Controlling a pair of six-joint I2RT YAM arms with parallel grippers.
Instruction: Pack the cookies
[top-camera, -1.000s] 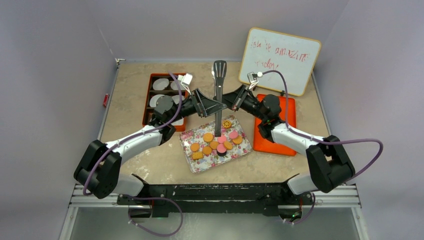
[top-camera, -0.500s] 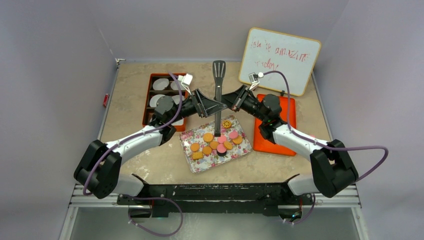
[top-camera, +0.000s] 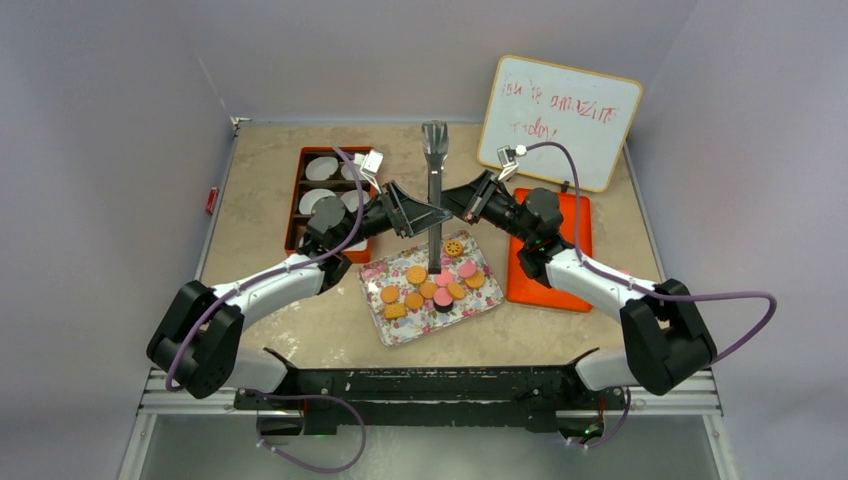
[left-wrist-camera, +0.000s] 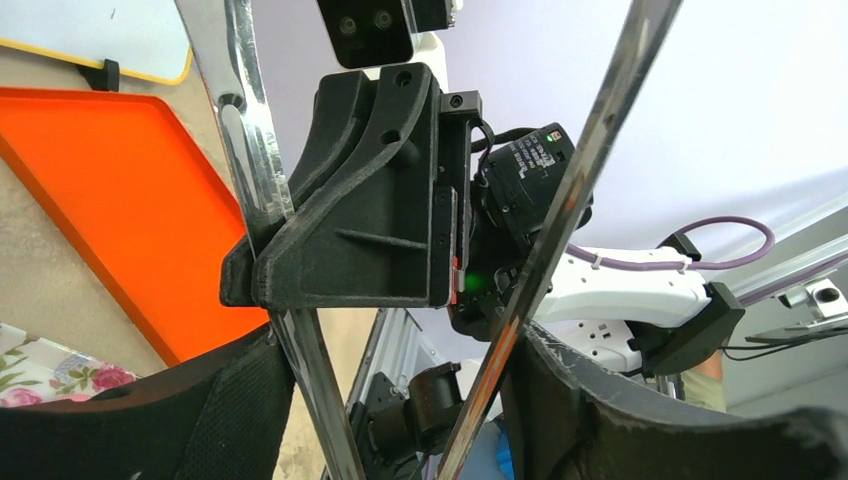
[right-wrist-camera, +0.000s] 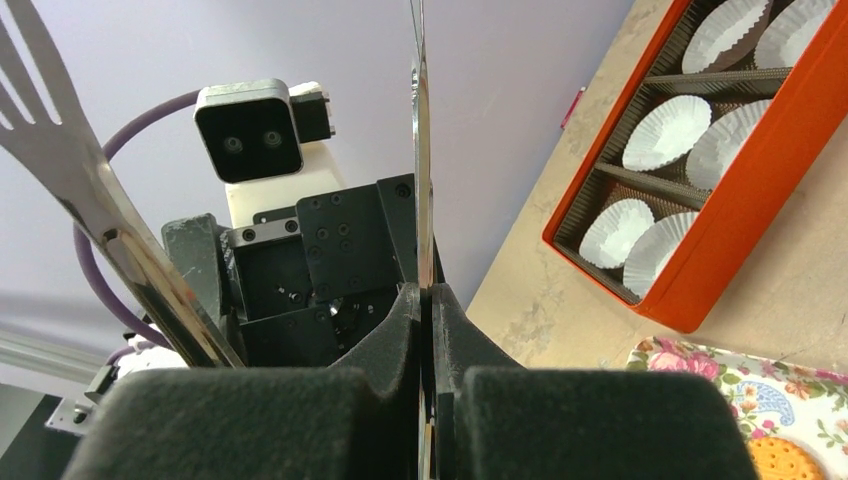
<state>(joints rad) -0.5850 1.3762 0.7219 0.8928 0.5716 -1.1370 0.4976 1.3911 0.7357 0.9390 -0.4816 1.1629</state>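
Note:
The cookies (top-camera: 430, 285), orange-tan and pink with one dark and one yellow, lie on a floral tray (top-camera: 400, 330) at the table's middle. Metal tongs (top-camera: 436, 190) stand upright over them, tips up, held well above the cookies. My right gripper (top-camera: 458, 205) is shut on one arm of the tongs (right-wrist-camera: 420, 150), seen edge-on in the right wrist view; the other arm (right-wrist-camera: 60, 150) spreads to the left there. My left gripper (left-wrist-camera: 400, 400) straddles both arms, and each arm (left-wrist-camera: 300, 370) rests against a finger pad. One cookie (right-wrist-camera: 785, 460) shows at the right wrist view's corner.
An orange box (top-camera: 296, 205) holding white paper cups (right-wrist-camera: 660, 130) stands left of the tray. An orange lid (top-camera: 570, 270) lies under my right arm. A whiteboard (top-camera: 560, 120) leans at the back right.
My left jaws have drawn closer together against the tongs' two arms. The tongs' upper end has shifted slightly and looks blurred. The right forearm settled a little to the right early on.

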